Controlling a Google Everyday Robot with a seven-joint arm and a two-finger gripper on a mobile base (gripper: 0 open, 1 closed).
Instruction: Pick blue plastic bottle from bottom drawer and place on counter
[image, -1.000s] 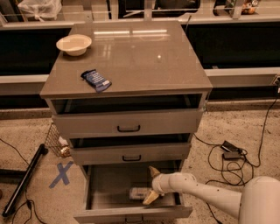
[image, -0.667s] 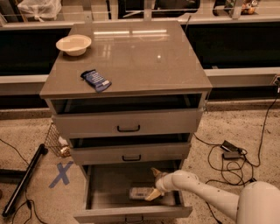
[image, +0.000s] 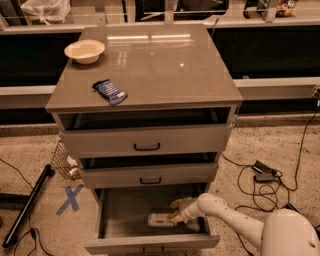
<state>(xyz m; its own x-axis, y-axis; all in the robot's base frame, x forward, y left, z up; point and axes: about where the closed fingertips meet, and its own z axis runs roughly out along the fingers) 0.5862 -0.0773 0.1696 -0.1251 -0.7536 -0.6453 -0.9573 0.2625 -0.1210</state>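
Below the counter's (image: 150, 65) front edge the drawer (image: 150, 243) stands open. The gripper (image: 176, 210) is inside it toward the right, fingers spread, just beside the bottle (image: 159, 220) lying flat. A bowl (image: 84, 50) sits at the counter's back left corner, a packet (image: 109, 91) near the front left.

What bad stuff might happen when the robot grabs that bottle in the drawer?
The blue plastic bottle lies on its side in the bottom drawer, so it may roll from the gripper beside it. The middle drawer sticks out just above; lifting up, the arm might bump it.
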